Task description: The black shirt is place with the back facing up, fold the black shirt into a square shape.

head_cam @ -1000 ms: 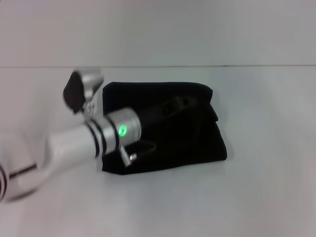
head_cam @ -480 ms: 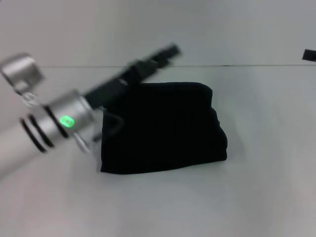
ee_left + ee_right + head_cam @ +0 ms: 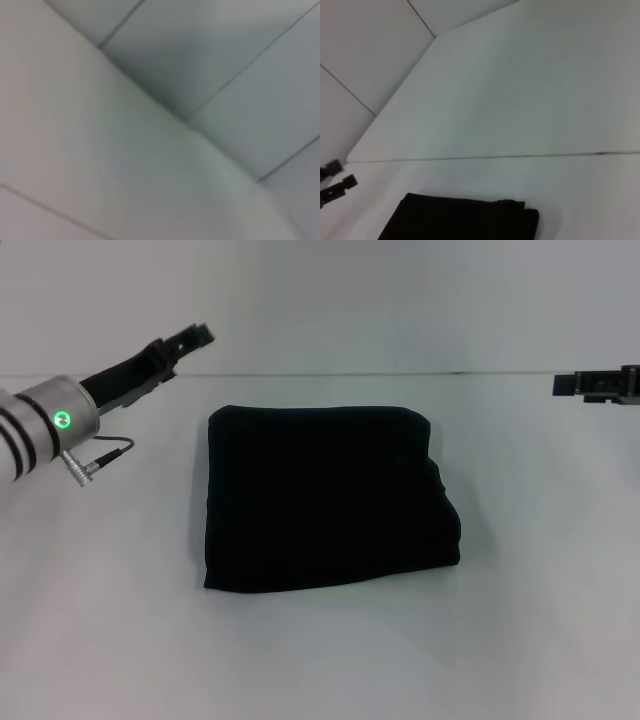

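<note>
The shirt (image 3: 325, 502) is seen folded into a near-square block at the middle of the desk (image 3: 520, 640), with a looser layered edge bulging on its right side. The left end effector (image 3: 190, 338) is held high at the far left, clear of the cloth; the right end effector (image 3: 595, 385) is parked at the far right. The left one is spread open; whether the right one is spread or pressed together cannot be told. The risk now: that right edge could be sprung open, and the square lost, if it is snagged.

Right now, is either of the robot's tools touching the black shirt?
No. In the head view the black shirt lies folded alone on the table, with the left tool raised off to its left and the right tool at the far right edge.
</note>
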Robot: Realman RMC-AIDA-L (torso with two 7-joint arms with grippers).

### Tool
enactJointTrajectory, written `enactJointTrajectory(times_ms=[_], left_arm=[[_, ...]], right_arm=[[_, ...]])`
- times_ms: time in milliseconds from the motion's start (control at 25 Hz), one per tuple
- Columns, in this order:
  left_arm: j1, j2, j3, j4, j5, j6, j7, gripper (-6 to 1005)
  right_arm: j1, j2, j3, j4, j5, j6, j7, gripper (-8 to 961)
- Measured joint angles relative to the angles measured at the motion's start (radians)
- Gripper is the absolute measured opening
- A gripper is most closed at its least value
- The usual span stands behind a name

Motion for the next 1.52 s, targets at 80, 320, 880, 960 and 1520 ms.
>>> enactJointTrajectory(times_ms=[80, 320, 880, 960, 1520], left_arm=[[-0.007, 0.0, 0.079, 0.016, 0.009, -0.109, -0.013, 918], [-0.025, -0.006, 0.202, 0.02, 0.069, -0.226, -0.029, 948], [-0.051, -0.029, 0.329, -0.009, 0.207, -0.268, -0.108, 948], [-0.055, -0.033, 0.334, -0.013, 0.207, -0.269, -0.108, 948], [-0.104, -0.035, 0.373, -0.044, 0.209, -0.268, -0.118, 846]], right_arm=[[0.004, 0.003, 0.0, 0.002, 0.0, 0.006, 0.001, 748], [-0.003, 0.009, -0.004, 0.007, -0.003, 0.021, 0.002, 748], [-0.021, 0.034, -0.022, 0.011, -0.041, 0.057, -0.004, 747], [-0.021, 0.037, -0.022, 0.011, -0.044, 0.058, -0.006, 747], [-0.032, 0.044, -0.019, 0.011, -0.045, 0.06, -0.011, 747]])
